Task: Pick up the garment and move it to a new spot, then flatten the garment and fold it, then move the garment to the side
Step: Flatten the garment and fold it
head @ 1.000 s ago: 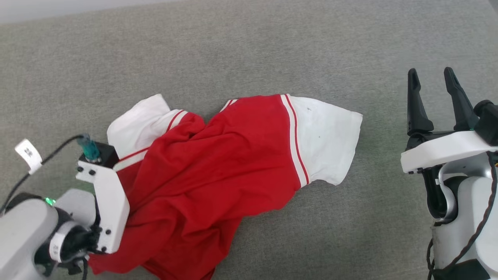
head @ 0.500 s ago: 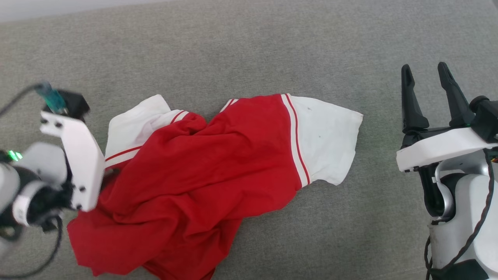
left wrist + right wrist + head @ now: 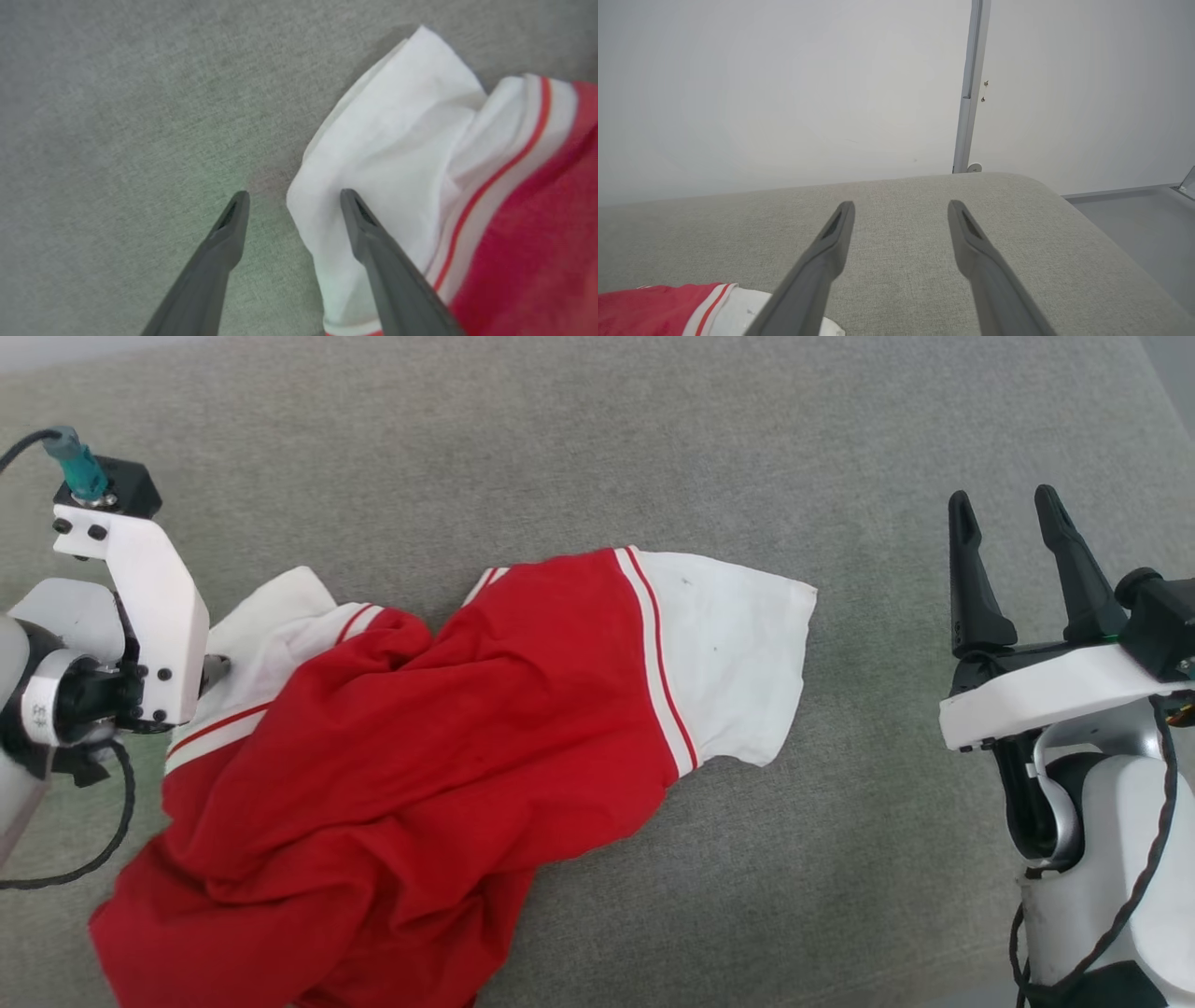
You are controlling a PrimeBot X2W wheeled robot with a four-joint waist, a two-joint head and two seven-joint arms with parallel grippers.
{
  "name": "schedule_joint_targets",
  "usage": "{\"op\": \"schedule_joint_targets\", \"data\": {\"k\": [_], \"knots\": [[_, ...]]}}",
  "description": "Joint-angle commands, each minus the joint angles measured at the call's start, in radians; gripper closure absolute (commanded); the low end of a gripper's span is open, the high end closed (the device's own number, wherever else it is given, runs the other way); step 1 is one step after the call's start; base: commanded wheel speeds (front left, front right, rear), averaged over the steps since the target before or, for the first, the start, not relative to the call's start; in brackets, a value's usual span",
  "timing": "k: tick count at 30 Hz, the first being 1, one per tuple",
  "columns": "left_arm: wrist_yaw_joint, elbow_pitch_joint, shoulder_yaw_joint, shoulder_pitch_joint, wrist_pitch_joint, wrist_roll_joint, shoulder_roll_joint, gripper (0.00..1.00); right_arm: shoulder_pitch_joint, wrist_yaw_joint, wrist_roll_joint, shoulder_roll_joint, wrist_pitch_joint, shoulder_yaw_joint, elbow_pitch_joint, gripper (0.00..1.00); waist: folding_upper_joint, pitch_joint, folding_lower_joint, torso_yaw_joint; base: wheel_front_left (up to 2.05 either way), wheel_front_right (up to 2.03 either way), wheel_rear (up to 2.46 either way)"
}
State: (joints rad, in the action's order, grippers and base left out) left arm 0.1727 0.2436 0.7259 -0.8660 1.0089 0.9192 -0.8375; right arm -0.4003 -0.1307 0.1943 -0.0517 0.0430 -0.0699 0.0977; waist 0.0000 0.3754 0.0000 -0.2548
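The garment (image 3: pixel 420 747), a red shirt with white sleeve ends and red-and-white stripe trim, lies crumpled on the grey fabric surface (image 3: pixel 560 448). Its right sleeve (image 3: pixel 728 663) is spread flat and its left sleeve (image 3: pixel 271 625) is bunched. My left gripper (image 3: pixel 294 196) is open, pointing down at the edge of the bunched white sleeve (image 3: pixel 397 140). One finger is over the sleeve and the other over bare fabric. In the head view my left wrist (image 3: pixel 140 597) stands at the far left. My right gripper (image 3: pixel 1004 504) stands open and empty at the right, well away from the garment (image 3: pixel 668 303).
The grey surface ends in a rounded corner (image 3: pixel 1045 186) at the far right. A white wall (image 3: pixel 784 93) and a vertical post (image 3: pixel 969 93) stand behind it. Grey floor (image 3: pixel 1134 210) lies beyond the corner.
My left gripper has opened, come off the garment's red lower-left part and moved up to the bunched white sleeve. The red hem has spread leftward. The head camera has shifted a little.
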Motion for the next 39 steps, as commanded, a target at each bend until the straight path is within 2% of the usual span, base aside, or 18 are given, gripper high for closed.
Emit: {"op": "schedule_joint_targets", "data": {"k": [1, 5, 6, 7, 10, 12, 17, 23, 27, 32, 39], "knots": [[-0.006, 0.026, 0.003, -0.013, -0.004, -0.004, 0.012, 0.00, -0.003, 0.000, 0.005, 0.001, 0.004, 0.002, -0.005, 0.00, 0.0000, 0.011, 0.0000, -0.011, 0.00, 0.00, 0.00], [-0.024, 0.151, 0.019, -0.001, -0.019, 0.003, 0.051, 0.00, -0.011, 0.000, 0.008, 0.001, 0.005, 0.003, -0.005, 0.00, 0.0000, 0.025, 0.0000, -0.021, 0.00, 0.00, 0.00], [-0.025, 0.182, 0.017, 0.009, -0.018, 0.020, 0.065, 0.52, -0.010, 0.000, 0.007, 0.001, 0.005, 0.003, -0.006, 0.00, 0.0000, 0.026, 0.0000, -0.020, 0.00, 0.00, 0.00], [-0.023, 0.208, 0.010, 0.015, -0.024, 0.036, 0.081, 1.00, -0.009, 0.000, 0.007, 0.001, 0.003, 0.000, -0.006, 0.00, 0.0000, 0.028, 0.0000, -0.018, 0.00, 0.00, 0.00], [-0.011, 0.251, -0.007, 0.026, -0.040, 0.062, 0.110, 1.00, -0.001, 0.000, -0.001, 0.001, -0.002, -0.014, -0.009, 0.00, 0.0000, 0.027, 0.0000, -0.001, 0.00, 0.00, 0.00], [-0.013, 0.257, -0.020, 0.020, -0.062, 0.063, 0.109, 1.00, 0.003, 0.000, -0.013, 0.001, -0.006, -0.023, -0.011, 0.00, 0.0000, 0.022, 0.0000, 0.018, 0.00, 0.00, 0.00], [-0.001, 0.245, -0.052, 0.023, -0.115, 0.043, 0.039, 1.00, 0.011, 0.000, -0.030, 0.001, -0.024, -0.041, -0.024, 0.00, 0.0000, 0.001, 0.0000, 0.068, 0.00, 0.00, 0.00], [0.064, 0.189, -0.083, 0.100, -0.129, 0.044, -0.077, 1.00, 0.019, 0.000, -0.038, -0.002, -0.048, -0.049, -0.042, 0.00, 0.0000, -0.014, 0.0000, 0.119, 0.00, 0.00, 0.00], [0.094, 0.146, -0.117, 0.187, -0.151, 0.102, -0.109, 1.00, 0.020, 0.000, -0.035, -0.003, -0.068, -0.045, -0.049, 0.00, 0.0000, -0.012, 0.0000, 0.144, 0.00, 0.00, 0.00], [0.107, 0.115, -0.135, 0.257, -0.189, 0.142, -0.085, 1.00, 0.027, 0.000, 0.001, -0.013, -0.158, -0.006, -0.033, 0.00, 0.0000, -0.007, 0.0000, 0.164, 0.00, 0.00, 0.00], [0.098, 0.106, -0.115, 0.248, -0.204, 0.140, -0.032, 1.00, 0.033, 0.000, 0.072, -0.061, -0.429, 0.096, -0.013, 0.00, 0.0000, -0.005, 0.0000, 0.189, 0.00, 0.00, 0.00]]}}
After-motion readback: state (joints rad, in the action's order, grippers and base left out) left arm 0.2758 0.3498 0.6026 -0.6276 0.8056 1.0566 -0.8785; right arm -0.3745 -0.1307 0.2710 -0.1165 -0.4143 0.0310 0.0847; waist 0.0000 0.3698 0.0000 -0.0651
